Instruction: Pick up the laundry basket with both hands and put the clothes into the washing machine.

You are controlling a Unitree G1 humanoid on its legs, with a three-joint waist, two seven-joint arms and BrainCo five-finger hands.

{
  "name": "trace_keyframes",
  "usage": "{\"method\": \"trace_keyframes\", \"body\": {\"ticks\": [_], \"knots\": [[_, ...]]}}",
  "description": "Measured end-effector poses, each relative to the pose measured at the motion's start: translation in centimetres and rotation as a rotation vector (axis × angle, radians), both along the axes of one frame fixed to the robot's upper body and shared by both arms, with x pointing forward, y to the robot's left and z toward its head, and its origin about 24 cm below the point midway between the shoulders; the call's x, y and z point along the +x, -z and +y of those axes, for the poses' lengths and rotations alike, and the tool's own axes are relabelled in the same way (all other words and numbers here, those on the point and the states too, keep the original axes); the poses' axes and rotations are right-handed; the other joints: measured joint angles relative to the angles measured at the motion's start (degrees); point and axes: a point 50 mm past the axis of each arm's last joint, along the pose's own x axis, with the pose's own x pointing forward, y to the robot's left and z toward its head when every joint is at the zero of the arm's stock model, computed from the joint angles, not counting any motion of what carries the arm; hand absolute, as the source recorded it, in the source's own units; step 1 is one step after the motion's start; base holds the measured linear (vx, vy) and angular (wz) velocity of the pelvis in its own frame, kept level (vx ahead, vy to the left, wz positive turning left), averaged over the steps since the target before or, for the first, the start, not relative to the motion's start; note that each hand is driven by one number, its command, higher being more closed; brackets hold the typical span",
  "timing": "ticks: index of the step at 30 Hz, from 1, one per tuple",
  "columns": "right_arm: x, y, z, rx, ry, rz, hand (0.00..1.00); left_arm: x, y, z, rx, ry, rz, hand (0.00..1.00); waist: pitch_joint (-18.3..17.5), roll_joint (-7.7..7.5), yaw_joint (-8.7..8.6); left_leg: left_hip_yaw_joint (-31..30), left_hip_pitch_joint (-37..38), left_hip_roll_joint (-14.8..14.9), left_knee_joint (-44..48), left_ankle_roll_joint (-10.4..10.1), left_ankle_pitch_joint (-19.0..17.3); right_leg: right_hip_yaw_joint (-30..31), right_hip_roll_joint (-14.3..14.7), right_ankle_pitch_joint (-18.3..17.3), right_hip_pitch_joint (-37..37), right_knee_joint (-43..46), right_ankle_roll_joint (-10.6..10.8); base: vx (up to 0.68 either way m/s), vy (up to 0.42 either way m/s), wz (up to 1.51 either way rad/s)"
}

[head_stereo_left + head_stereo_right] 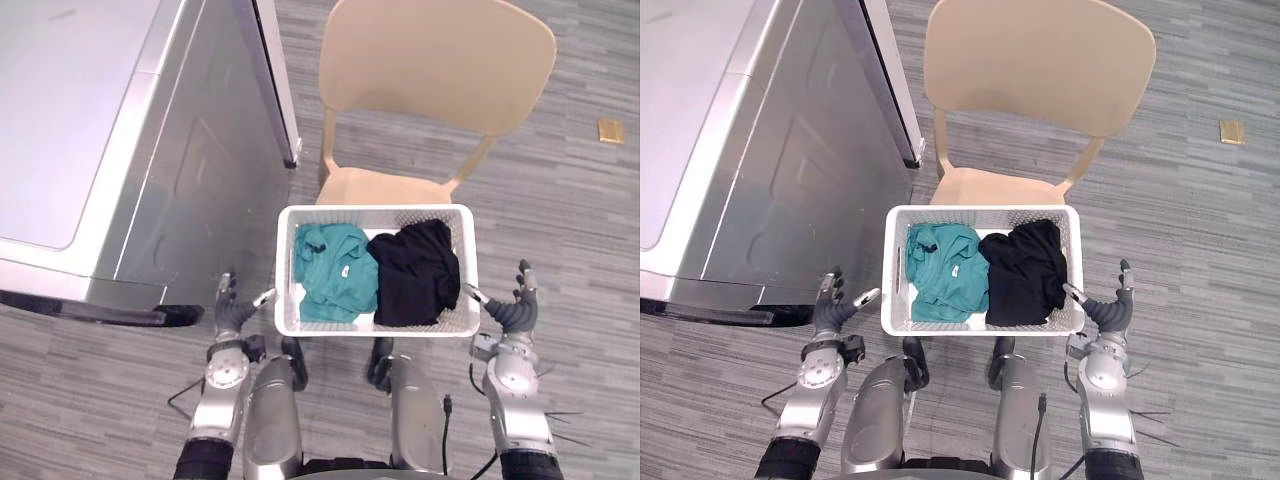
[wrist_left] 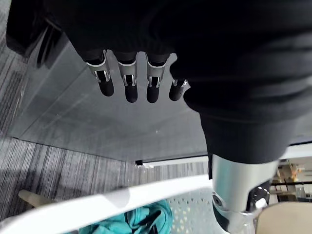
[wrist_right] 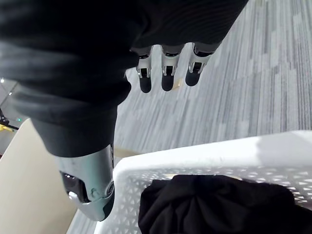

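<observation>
Grey striped floor [image 1: 580, 230]; beige chair [image 1: 430, 60]

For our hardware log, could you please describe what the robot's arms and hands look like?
The left arm and right arm are silver-grey with round joint housings. The left hand and right hand each wear a dark ribbed cover over back and wrist, with silver fingers ending in rounded dark tips and a silver thumb.

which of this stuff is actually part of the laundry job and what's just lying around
For the job: white laundry basket, teal shirt and black garment inside it, washing machine, left hand and right hand, open on either side of the basket.

Just there: beige chair, small tan square on the floor.
</observation>
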Motion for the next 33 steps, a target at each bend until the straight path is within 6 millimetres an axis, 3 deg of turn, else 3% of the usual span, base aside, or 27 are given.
{"method": "trace_keyframes", "body": {"ticks": [3,4,5,7,13,16,22,25,27,28,30,31,32,33], "knots": [[-1.4,2.0,-0.9,0.028,0.024,0.087,0.00,-2.3,2.5,0.6,-0.015,-0.012,0.121,0.00,-2.2,-0.08,0.13,0.0,2.3,-0.9,-2.9,-0.7,0.6,-0.4,-0.3,0.0,2.1,-1.6,0.1,0.08,0.002,0.10],[-2.3,3.8,-1.2,0.073,0.040,0.162,0.00,-3.9,4.6,1.0,-0.030,-0.019,0.224,0.00,-3.7,-0.04,0.17,0.2,4.6,-1.3,-4.4,-0.8,0.7,-0.6,-0.2,-0.1,4.2,-2.9,0.4,0.09,0.011,0.01],[-2.5,4.2,-1.2,0.083,0.042,0.177,0.00,-4.2,4.9,1.0,-0.033,-0.022,0.244,0.00,-4.3,-0.10,0.16,0.3,4.9,-1.4,-4.7,-0.9,0.7,-0.6,-0.2,-0.1,4.4,-3.0,0.4,0.15,0.016,0.02],[-4.6,7.2,-1.1,0.147,0.057,0.316,0.00,-6.7,7.5,1.2,-0.057,-0.030,0.392,0.00,-8.0,0.22,0.13,0.5,7.3,-1.8,-7.3,-1.1,1.2,-1.3,0.1,0.3,6.9,-5.8,1.1,0.16,0.015,0.01],[-9.6,12.8,-0.2,0.318,0.143,0.583,0.00,-11.0,11.2,2.3,-0.109,-0.135,0.622,0.00,-13.2,0.48,0.08,1.5,14.9,-2.8,-14.0,-2.0,2.9,-1.5,0.9,1.4,14.2,-12.0,2.3,0.12,0.010,0.00],[-11.0,14.2,0.5,0.363,0.145,0.661,0.00,-12.2,12.0,2.1,-0.111,-0.144,0.688,0.00,-13.4,0.60,0.09,2.6,17.3,-2.8,-15.7,-2.4,3.1,-1.1,1.4,2.0,15.5,-12.9,2.4,0.04,-0.004,-0.18],[-11.5,15.4,1.8,0.407,0.129,0.724,0.00,-13.0,12.7,1.4,-0.125,-0.174,0.728,0.00,-13.4,0.31,0.18,7.3,19.4,-2.4,-17.3,-2.4,3.6,2.8,2.2,3.9,13.0,-11.5,3.1,-0.04,0.002,-0.40],[-10.6,15.4,3.0,0.425,0.096,0.710,0.00,-11.3,12.2,1.7,-0.107,-0.179,0.683,0.00,-12.9,-0.40,0.13,8.6,15.6,-1.2,-13.1,-1.7,4.0,2.2,1.8,6.9,7.7,-6.8,4.0,-0.17,-0.024,-0.29],[-10.3,15.4,3.3,0.418,0.075,0.710,0.00,-10.4,11.9,1.5,-0.107,-0.178,0.653,0.00,-12.1,-1.27,0.06,8.7,14.1,-0.4,-11.4,-0.4,4.2,1.0,0.1,2.4,6.6,1.8,3.1,-0.24,-0.070,0.31],[-10.5,15.6,4.1,0.423,0.048,0.729,0.00,-9.7,11.5,2.0,-0.087,-0.183,0.629,0.00,-11.8,-2.86,0.23,7.9,13.2,-0.4,-8.9,0.3,3.7,1.1,-2.2,-2.3,6.3,15.1,4.8,-0.13,-0.089,0.61],[-10.2,15.7,4.9,0.418,0.005,0.734,0.00,-9.4,11.1,2.6,-0.073,-0.199,0.604,0.00,-11.9,-4.86,0.76,6.1,10.3,0.0,-5.4,0.4,3.6,2.3,-2.4,-4.1,7.7,19.9,6.7,-0.16,-0.210,0.60],[-9.4,15.7,5.4,0.409,-0.032,0.735,0.00,-8.8,10.8,2.5,-0.075,-0.199,0.577,0.00,-11.4,-4.81,1.86,5.0,8.0,0.5,-3.3,0.3,3.6,3.2,-0.4,-6.6,8.4,16.3,7.8,-0.21,-0.219,0.32],[-8.8,15.6,5.6,0.404,-0.049,0.733,0.00,-8.7,10.7,2.4,-0.082,-0.206,0.568,0.00,-11.6,-4.47,2.37,4.5,7.2,1.0,-3.5,-0.1,3.9,3.3,0.9,-7.4,9.1,13.6,7.4,-0.28,-0.166,0.07],[-7.8,15.3,5.5,0.381,-0.068,0.713,0.00,-8.5,10.7,1.8,-0.105,-0.218,0.553,0.00,-11.4,-2.52,3.49,3.9,5.5,1.6,-5.4,-1.1,5.6,3.1,3.3,-9.3,10.9,6.5,4.1,-0.31,-0.163,-0.02]]}}
